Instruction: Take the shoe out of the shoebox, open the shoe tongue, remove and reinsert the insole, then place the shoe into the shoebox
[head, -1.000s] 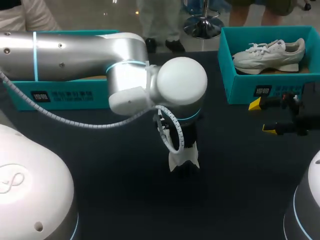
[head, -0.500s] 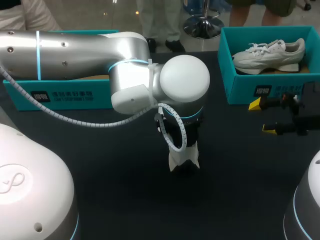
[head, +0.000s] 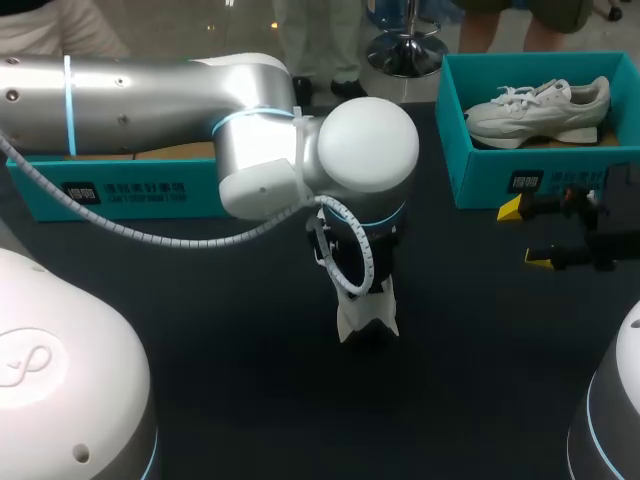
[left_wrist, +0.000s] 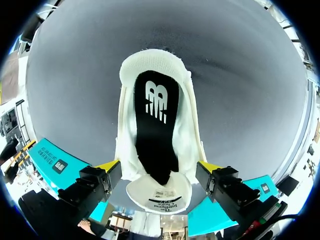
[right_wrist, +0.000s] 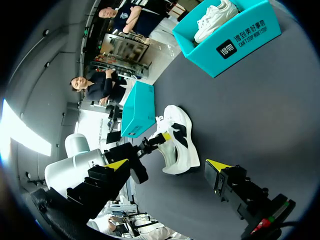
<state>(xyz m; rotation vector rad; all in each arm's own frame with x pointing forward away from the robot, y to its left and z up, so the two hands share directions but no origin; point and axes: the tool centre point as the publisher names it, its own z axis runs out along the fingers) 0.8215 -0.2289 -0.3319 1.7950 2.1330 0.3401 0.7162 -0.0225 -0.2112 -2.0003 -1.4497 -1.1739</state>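
Observation:
A white shoe (head: 366, 318) stands on the dark table near its middle, mostly hidden under my left arm (head: 365, 140). In the left wrist view the shoe (left_wrist: 185, 135) is seen from above, its black insole (left_wrist: 156, 125) lying inside. My left gripper (left_wrist: 159, 167) is open, one yellow-tipped finger (left_wrist: 107, 166) on each side of the tongue. My right gripper (head: 527, 234) is open at the right, apart from the shoe (right_wrist: 181, 145). A second white shoe (head: 540, 105) lies in the teal shoebox (head: 480, 185) at the back right.
Another teal box (head: 120, 190) stands at the back left, behind my left arm. In the right wrist view that box (right_wrist: 137, 110) is beyond the shoe, and the shoebox (right_wrist: 235, 42) with the other shoe is nearer.
My left gripper has opened wide around the shoe's tongue. The left arm has shifted slightly. The shoe and the right arm have stayed put.

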